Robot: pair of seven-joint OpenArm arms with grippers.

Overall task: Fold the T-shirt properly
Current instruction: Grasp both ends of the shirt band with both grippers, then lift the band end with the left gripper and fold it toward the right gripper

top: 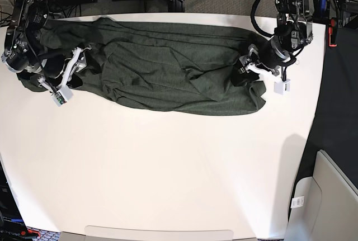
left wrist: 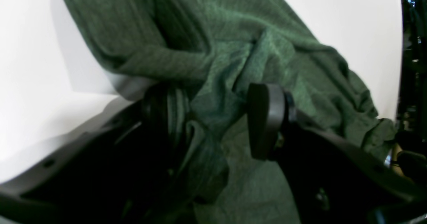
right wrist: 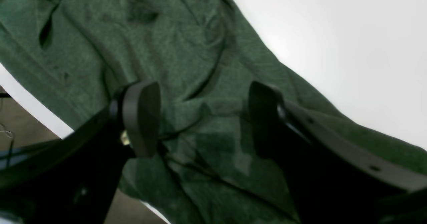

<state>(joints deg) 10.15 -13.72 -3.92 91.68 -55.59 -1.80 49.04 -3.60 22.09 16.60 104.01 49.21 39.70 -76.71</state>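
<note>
Left gripper (left wrist: 213, 120): fingers spread, a fold of the T-shirt (top: 173, 70) bunched between them, seemingly not pinched; right gripper (right wrist: 203, 117): fingers spread over flat cloth, gripping nothing; the shirt lies stretched lengthwise along the far side of the white counter (top: 168, 174); judged step: taking hold of both ends; next, close on the fabric and lift evenly

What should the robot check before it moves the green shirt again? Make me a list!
1. Left gripper has cloth between its jaws: ok, a fold of the T-shirt sits there.
2. Left jaws clamped on it: not ok, they stand wide.
3. Right gripper over the shirt: ok.
4. Right jaws pinching cloth: not ok, they stand apart above it.
5. Shirt lies flat: not ok, it is wrinkled.
6. Shirt all on the table: cannot tell at the far end.
</note>
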